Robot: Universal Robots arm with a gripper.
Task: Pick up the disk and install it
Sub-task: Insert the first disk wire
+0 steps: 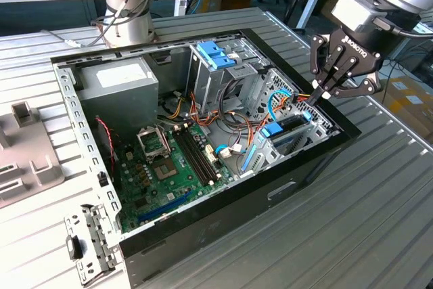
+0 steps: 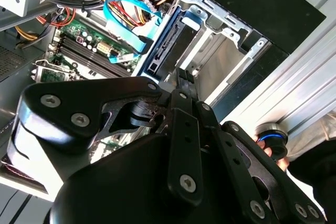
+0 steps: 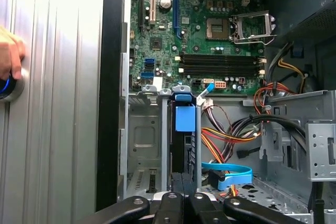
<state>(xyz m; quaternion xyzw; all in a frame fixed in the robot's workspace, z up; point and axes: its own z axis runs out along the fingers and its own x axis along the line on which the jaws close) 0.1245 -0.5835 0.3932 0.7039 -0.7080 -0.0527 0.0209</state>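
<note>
Black, jointed gripper (image 1: pixel 318 96), tips pressed together and pinching nothing, a little above the narrow upper edge of the disk (image 3: pixel 182 150). Edge-on: dark slab with blue plastic trim, upright in a bare sheet-metal bay of the computer case (image 1: pixel 223 225), near the green motherboard (image 1: pixel 162 170). Label side hidden; no contact.

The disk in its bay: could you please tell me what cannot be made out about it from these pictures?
- Label faces: the disk stands edge-on in the first wrist view, so neither broad side shows.
- Near end: covered by the pincer in the first wrist view, and by the pincer's body in the second wrist view.
- Seating depth: in the exterior view the drive cage hides its lower part.
</note>
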